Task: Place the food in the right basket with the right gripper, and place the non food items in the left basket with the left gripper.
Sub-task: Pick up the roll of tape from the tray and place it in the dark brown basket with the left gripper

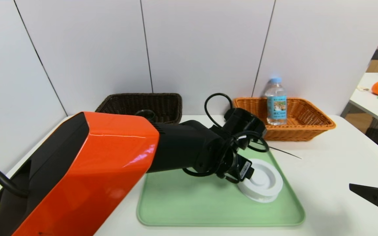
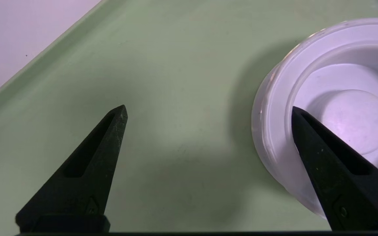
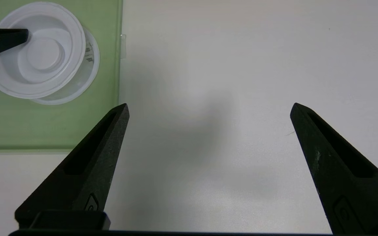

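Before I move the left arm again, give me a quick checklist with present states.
1. Left pincer open: ok
2. White lid between its fingers: not ok, one finger overlaps the lid in view
3. Lid's contact with that finger: cannot tell
4. Bottle in orange basket: ok
5. Right pincer open, parked over the table right of the tray: ok

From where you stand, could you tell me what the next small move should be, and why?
I would probably close the left gripper on the white lid's rim: it is already low and its jaws stand open, with one finger over the lid's recessed middle and the other over bare green tray, so closing now would likely catch the rim.
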Controlling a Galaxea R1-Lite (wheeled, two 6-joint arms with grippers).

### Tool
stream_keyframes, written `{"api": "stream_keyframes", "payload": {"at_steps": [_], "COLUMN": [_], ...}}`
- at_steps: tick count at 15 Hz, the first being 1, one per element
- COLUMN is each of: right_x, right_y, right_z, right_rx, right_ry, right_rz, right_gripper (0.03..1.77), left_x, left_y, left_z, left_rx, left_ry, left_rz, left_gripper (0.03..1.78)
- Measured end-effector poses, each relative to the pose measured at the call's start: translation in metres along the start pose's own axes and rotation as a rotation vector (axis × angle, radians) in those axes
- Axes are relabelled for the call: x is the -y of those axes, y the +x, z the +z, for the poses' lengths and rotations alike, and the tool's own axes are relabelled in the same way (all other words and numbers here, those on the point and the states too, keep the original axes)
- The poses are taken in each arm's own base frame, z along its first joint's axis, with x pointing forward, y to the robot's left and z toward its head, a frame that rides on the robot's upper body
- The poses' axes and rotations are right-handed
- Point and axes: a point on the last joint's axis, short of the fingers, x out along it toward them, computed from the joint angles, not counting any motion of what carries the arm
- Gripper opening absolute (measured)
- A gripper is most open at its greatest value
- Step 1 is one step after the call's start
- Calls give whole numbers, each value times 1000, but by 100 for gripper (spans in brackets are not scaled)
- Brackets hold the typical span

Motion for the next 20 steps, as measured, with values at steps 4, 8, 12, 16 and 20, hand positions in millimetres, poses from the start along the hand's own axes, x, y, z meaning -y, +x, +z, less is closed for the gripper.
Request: {"api": "stream_keyframes", "payload": {"at_steps": [4,8,12,16,20], "right_x": [0,0,0,0,0], "right_y": [0,-1,-1,-2,-2], "right_z": [1,0,0,0,1], "right_rx": [4,4,7,9,10], "right_ry": [1,1,1,1,1], "right_rz": [0,0,0,1,0], "right_gripper": [169,169,169,169,169], "left_x": [2,4,5,5,6], "left_y": [-3,-2,1,3,3], "left_z": [5,4,1,1,2], "left_rx": [-4,-16,-29,-34,-31], "left_ry": [-19,-15,-28,-34,-34], "left_rz": [-3,1,5,6,6], "left_gripper": [169,169,169,169,148]}}
